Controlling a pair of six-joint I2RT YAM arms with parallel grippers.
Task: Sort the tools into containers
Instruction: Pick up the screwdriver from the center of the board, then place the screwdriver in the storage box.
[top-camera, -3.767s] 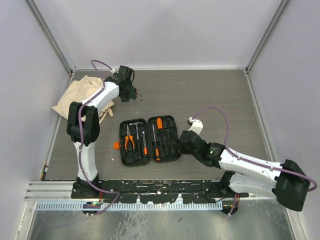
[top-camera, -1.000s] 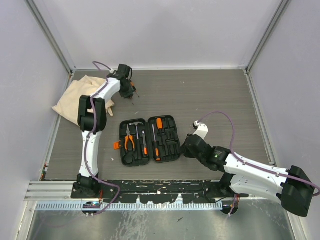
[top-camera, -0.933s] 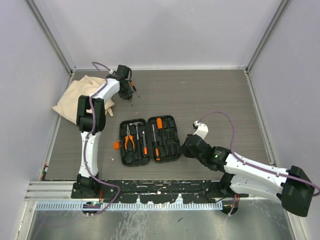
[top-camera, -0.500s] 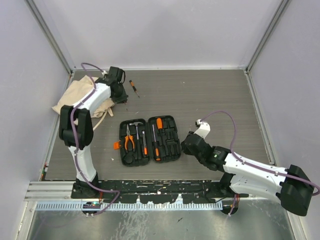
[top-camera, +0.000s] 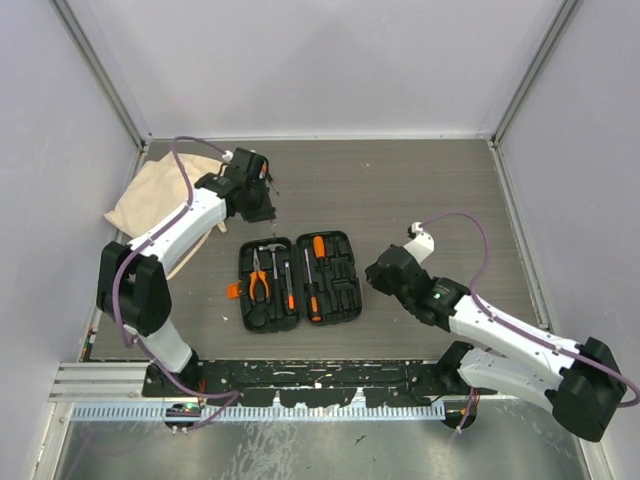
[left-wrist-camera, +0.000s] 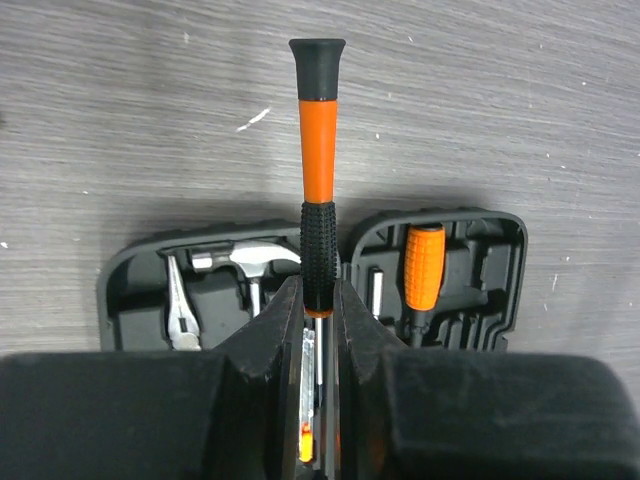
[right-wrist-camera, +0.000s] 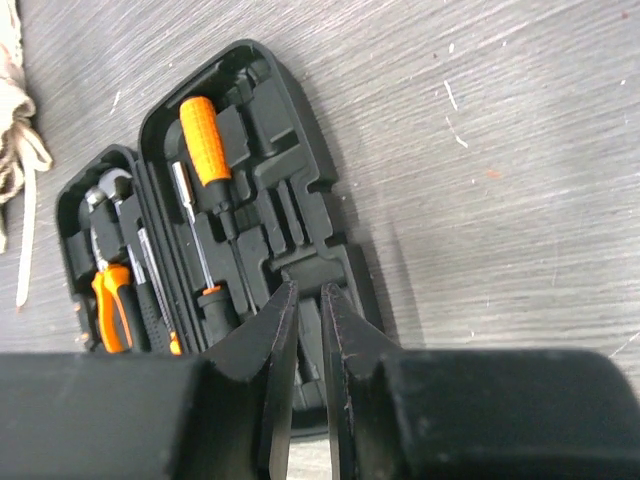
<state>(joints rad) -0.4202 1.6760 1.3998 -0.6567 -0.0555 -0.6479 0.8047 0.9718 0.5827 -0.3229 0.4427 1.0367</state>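
My left gripper (left-wrist-camera: 318, 298) is shut on a slim screwdriver (left-wrist-camera: 318, 130) with an orange-and-black handle, which points away from the wrist. In the top view the left gripper (top-camera: 258, 198) hovers just behind the open black tool case (top-camera: 345, 262). The case (left-wrist-camera: 480, 270) holds a hammer (left-wrist-camera: 250, 258), pliers (top-camera: 259, 285) and a fat orange-handled screwdriver (right-wrist-camera: 205, 140). My right gripper (right-wrist-camera: 308, 292) hangs just to the right of the case. It is open by only a narrow slit, with nothing between the jaws. In the top view the right gripper (top-camera: 373, 272) sits at the case's right edge.
A beige cloth bag (top-camera: 150, 195) lies at the back left, against the left wall, and its cord (right-wrist-camera: 20, 150) shows beside the case. An orange latch tab (top-camera: 233, 291) sticks out from the case's left side. Walls close the table on three sides.
My left arm has risen beside the cloth bag, carrying the screwdriver. My right gripper has shifted slightly up and right at the case's edge. The case has not moved.
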